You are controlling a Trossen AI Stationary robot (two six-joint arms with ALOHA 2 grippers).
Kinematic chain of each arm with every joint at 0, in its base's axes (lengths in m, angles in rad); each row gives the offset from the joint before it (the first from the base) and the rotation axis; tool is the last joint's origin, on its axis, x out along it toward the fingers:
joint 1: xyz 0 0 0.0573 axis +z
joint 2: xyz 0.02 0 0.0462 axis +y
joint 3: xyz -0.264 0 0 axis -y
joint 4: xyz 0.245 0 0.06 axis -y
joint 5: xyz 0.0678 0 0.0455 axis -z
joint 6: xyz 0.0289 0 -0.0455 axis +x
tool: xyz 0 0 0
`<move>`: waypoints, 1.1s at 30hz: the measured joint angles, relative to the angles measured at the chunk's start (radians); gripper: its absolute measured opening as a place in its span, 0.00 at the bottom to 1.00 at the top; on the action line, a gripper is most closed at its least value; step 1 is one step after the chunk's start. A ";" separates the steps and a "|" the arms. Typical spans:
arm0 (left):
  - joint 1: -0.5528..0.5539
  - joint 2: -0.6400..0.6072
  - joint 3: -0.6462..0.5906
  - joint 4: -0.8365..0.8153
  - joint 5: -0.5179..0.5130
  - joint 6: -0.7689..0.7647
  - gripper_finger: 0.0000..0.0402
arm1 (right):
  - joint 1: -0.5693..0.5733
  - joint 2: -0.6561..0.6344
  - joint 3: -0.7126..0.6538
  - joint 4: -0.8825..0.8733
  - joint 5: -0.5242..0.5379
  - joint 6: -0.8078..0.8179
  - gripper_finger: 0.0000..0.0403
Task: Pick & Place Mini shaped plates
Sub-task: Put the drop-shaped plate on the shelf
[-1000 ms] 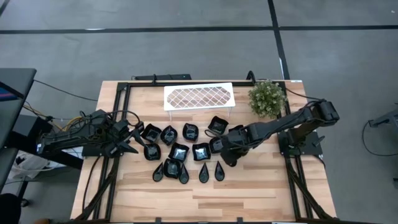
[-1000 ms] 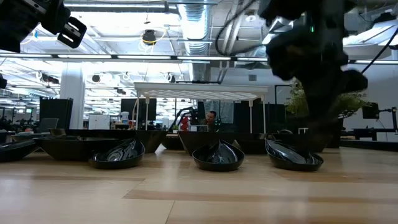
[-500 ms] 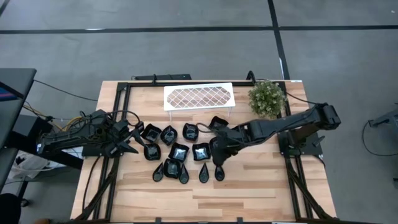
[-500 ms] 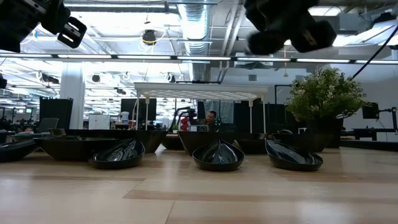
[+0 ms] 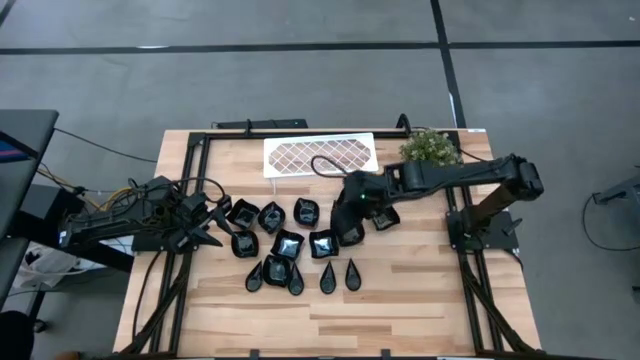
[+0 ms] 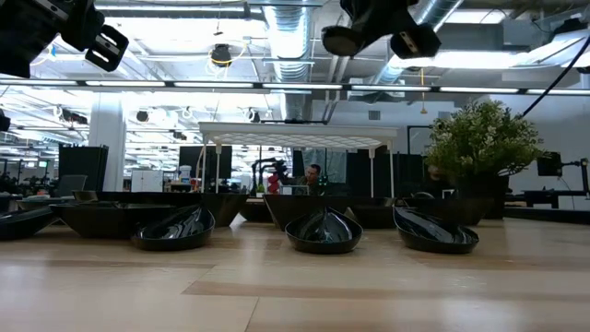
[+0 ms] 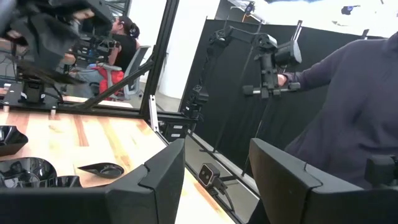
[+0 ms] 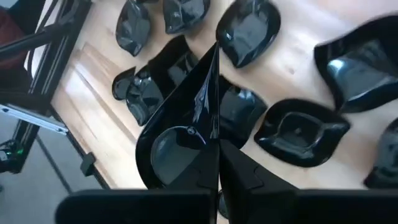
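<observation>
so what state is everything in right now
left gripper: open, holding nothing, at the table's left edge
right gripper: shut on a mini plate, raised above the others
other mini plates: resting on the table, clustered
white lattice tray: standing at the back
plant: upright

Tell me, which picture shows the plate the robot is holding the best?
The right wrist view: the held plate is seen close up, pinched on edge in the right gripper. In the high view the arm hides it. The low view only shows the gripper up high; the left wrist view misses it.
</observation>
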 joint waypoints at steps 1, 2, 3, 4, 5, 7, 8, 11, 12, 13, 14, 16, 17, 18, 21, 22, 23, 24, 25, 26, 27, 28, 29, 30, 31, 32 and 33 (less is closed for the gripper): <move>0.000 0.000 0.000 0.000 0.000 0.000 0.45 | -0.012 0.000 0.017 -0.025 0.002 -0.019 0.00; 0.000 0.000 0.000 0.000 0.000 0.000 0.45 | -0.025 0.000 0.036 -0.053 0.010 -0.037 0.00; 0.000 0.000 0.000 0.000 0.000 0.000 0.45 | -0.038 0.000 0.055 -0.078 0.023 -0.054 0.00; 0.000 0.000 0.000 0.000 0.000 0.000 0.45 | -0.053 0.000 0.074 -0.103 0.033 -0.072 0.00; 0.000 0.000 0.000 0.000 0.000 0.000 0.45 | -0.068 0.000 0.094 -0.128 0.044 -0.092 0.00; 0.000 0.000 0.000 0.000 0.000 0.000 0.45 | -0.104 0.000 0.130 -0.174 0.050 -0.136 0.00; 0.000 0.000 0.000 0.000 0.000 0.000 0.45 | -0.123 0.000 0.146 -0.198 0.050 -0.157 0.00; 0.000 0.000 0.000 0.000 0.000 0.000 0.45 | -0.188 0.000 0.180 -0.251 0.049 -0.224 0.00; 0.000 0.000 0.000 0.000 0.000 0.000 0.45 | -0.211 0.000 0.188 -0.264 0.049 -0.245 0.00; 0.000 0.000 0.000 0.000 0.000 0.000 0.45 | -0.236 0.000 0.195 -0.277 0.049 -0.266 0.00; 0.000 0.000 0.000 0.000 0.000 0.000 0.45 | -0.260 0.000 0.203 -0.293 0.049 -0.286 0.00; 0.000 0.000 0.000 0.000 0.000 0.000 0.45 | -0.309 0.000 0.214 -0.310 0.046 -0.323 0.00; 0.000 0.000 0.000 0.000 0.000 0.000 0.45 | -0.334 0.000 0.216 -0.315 0.037 -0.340 0.00; 0.000 0.000 0.000 0.000 0.000 0.000 0.45 | -0.357 0.000 0.216 -0.319 0.024 -0.356 0.00; 0.000 0.000 0.000 0.000 0.000 0.000 0.45 | -0.428 0.000 0.216 -0.322 -0.007 -0.394 0.00; 0.000 0.000 0.000 0.000 0.000 0.000 0.45 | -0.451 0.000 0.216 -0.322 -0.008 -0.399 0.00; 0.000 0.000 0.000 0.000 0.000 0.000 0.45 | -0.474 0.000 0.216 -0.322 -0.008 -0.407 0.00; 0.000 0.000 0.000 0.000 0.000 0.000 0.45 | -0.495 0.000 0.216 -0.321 -0.011 -0.419 0.00; 0.000 0.000 0.000 0.000 0.000 0.000 0.45 | -0.516 0.000 0.216 -0.322 -0.018 -0.434 0.00; 0.000 0.000 0.000 0.000 0.000 0.000 0.45 | -0.539 0.000 0.216 -0.322 -0.028 -0.445 0.00; 0.000 0.000 0.000 0.000 0.000 0.000 0.45 | -0.559 0.000 0.216 -0.322 -0.034 -0.449 0.00; 0.000 0.000 0.000 0.000 0.000 0.000 0.45 | -0.578 0.000 0.216 -0.321 -0.041 -0.450 0.00; 0.000 0.000 0.000 0.000 0.000 0.000 0.45 | -0.597 0.000 0.216 -0.321 -0.052 -0.460 0.00; 0.000 0.000 0.000 0.000 0.000 0.000 0.45 | -0.614 0.000 0.216 -0.321 -0.059 -0.471 0.00; 0.000 0.000 0.000 0.000 0.000 0.000 0.45 | -0.626 0.000 0.216 -0.321 -0.061 -0.476 0.00; 0.000 0.000 0.000 0.000 0.000 0.000 0.45 | -0.635 0.000 0.215 -0.320 -0.063 -0.483 0.00; 0.000 0.000 0.000 0.000 0.000 0.000 0.45 | -0.641 0.000 0.209 -0.313 -0.072 -0.492 0.00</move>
